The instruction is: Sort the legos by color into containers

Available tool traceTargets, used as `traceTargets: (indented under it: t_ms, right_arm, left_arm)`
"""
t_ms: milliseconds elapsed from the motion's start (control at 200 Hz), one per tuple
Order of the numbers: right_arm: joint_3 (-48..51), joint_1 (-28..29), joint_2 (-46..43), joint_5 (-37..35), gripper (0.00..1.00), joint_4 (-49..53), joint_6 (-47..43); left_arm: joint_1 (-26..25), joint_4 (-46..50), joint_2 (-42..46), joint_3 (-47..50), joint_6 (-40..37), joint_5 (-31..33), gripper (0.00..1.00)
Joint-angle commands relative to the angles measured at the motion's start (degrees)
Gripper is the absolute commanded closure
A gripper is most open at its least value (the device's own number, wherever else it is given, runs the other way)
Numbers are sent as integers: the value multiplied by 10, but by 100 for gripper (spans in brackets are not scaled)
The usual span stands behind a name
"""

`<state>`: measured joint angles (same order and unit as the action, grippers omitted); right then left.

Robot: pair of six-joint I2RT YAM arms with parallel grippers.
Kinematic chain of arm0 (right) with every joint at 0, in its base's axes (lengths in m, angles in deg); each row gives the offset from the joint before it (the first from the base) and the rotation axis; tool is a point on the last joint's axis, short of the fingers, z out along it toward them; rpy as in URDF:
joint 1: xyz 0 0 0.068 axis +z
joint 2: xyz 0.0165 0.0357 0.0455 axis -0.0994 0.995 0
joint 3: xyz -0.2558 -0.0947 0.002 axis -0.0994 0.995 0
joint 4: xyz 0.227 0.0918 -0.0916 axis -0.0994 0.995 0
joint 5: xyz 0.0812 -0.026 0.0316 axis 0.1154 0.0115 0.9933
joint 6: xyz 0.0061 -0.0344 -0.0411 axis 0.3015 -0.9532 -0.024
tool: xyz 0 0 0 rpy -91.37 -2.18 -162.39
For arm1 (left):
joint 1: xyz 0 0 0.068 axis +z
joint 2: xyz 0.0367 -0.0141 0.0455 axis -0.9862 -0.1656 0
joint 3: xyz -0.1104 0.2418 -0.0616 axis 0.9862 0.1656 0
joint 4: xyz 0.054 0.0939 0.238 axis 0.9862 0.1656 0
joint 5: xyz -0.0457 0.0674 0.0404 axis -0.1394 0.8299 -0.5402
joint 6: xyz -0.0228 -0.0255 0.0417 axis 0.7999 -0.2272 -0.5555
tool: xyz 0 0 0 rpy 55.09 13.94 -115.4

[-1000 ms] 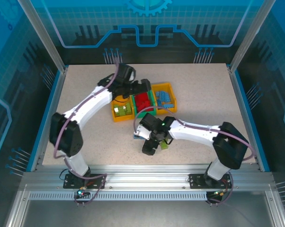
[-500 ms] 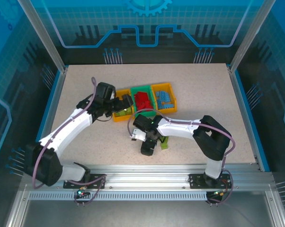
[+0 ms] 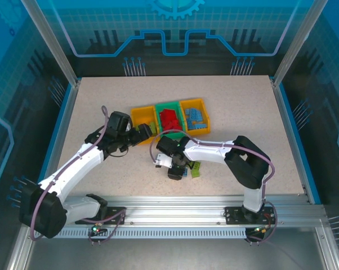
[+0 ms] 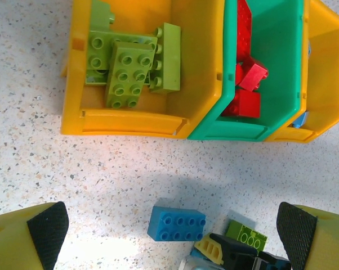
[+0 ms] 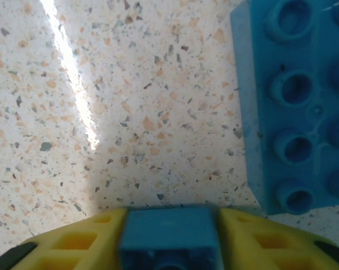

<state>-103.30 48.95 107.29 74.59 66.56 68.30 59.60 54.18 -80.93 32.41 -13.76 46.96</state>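
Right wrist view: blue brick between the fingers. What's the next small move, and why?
Probably lift the right hand straight up: its fingers look closed on the small blue brick, and a bigger blue brick lies close beside it, so sideways motion could knock it.

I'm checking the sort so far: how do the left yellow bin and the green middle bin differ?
Colour: the left yellow bin is yellow-orange, while the green middle bin is green.
Contents: the left yellow bin holds lime green bricks, and the green middle bin holds red bricks.
Both are open-topped, rectangular and joined side by side.
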Motion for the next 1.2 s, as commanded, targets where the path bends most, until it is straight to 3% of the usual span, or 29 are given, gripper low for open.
traceTargets:
  t_ms: [0,315,575,880,1191]
  right_arm:
    - [-3,-3,0,2,65,16,0]
    - [-18,-41,-104,27,71,24,25]
    - [-84,-190,-152,82,71,19,69]
    - [-264,-321,15,41,72,78,182]
    - [-417,-350,159,-8,71,129,230]
  left_arm:
    - [6,7,14,9,8,10,1]
    - [5,33,15,32,-3,20,1]
    - [-40,62,15,54,-60,38,1]
    - [-142,73,-62,11,-145,55,1]
    - [-209,91,-172,-64,-103,73,1]
